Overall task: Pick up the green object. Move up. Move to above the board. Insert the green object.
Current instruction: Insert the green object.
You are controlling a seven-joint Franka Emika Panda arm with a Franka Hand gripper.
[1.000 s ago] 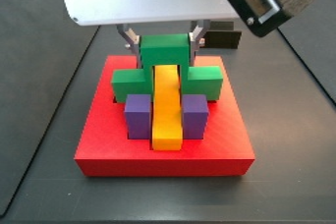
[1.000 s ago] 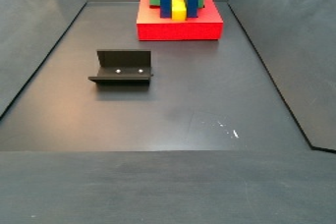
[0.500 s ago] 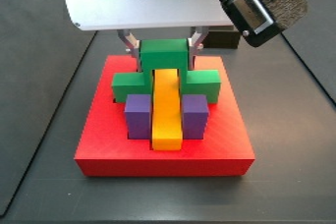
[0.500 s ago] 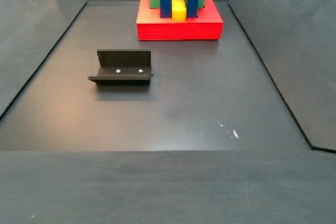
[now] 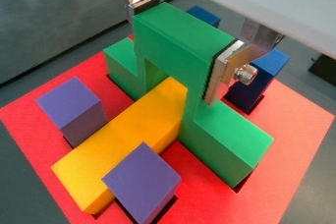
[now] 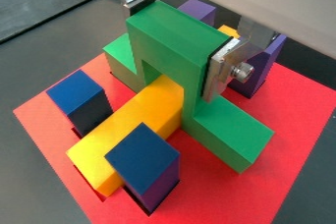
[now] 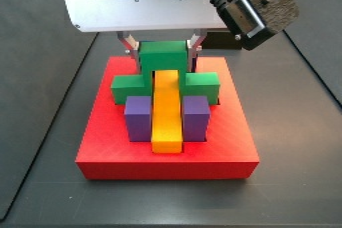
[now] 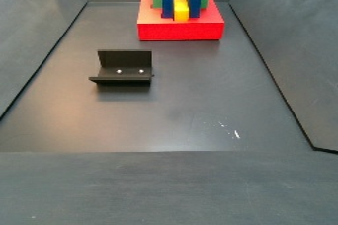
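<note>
The green object (image 5: 197, 90), a bright blocky arch, stands upright on the board (image 5: 296, 184), straddling the middle of the yellow bar, its tall middle block clamped between the gripper (image 5: 188, 33) fingers. The red square board lies flat at the floor's far end in a side view (image 8: 181, 30).

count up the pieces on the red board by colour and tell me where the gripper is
Green: 1, the green object, held in the gripper over the board
Yellow: 1, the bar
Purple-blue: 4 blocks
Total: 6

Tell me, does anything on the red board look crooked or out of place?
Nothing stands out. The green object sits squarely astride the yellow bar on the board, with the end effector at its tall middle block.
</note>
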